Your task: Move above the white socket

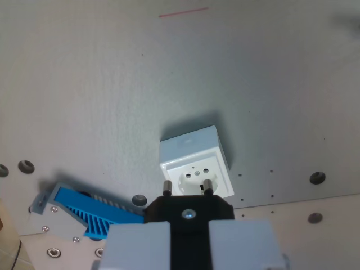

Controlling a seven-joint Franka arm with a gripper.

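1. Gripper (189, 239): pale fingers (138, 244) at the bottom edge, pinching a black plug (188, 209) whose two metal pins point forward.
2. White socket (195, 164): just beyond the pins, near centre, face turned toward the camera, resting on the grey table (112, 84).
3. Blue ribbed part (93, 211): at the wrist view's lower left.
4. Red line (183, 12): far, at the top edge.

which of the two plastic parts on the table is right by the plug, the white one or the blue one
The white socket: the black plug's two metal pins sit right at its round face. The blue ribbed part lies off to the wrist view's left.
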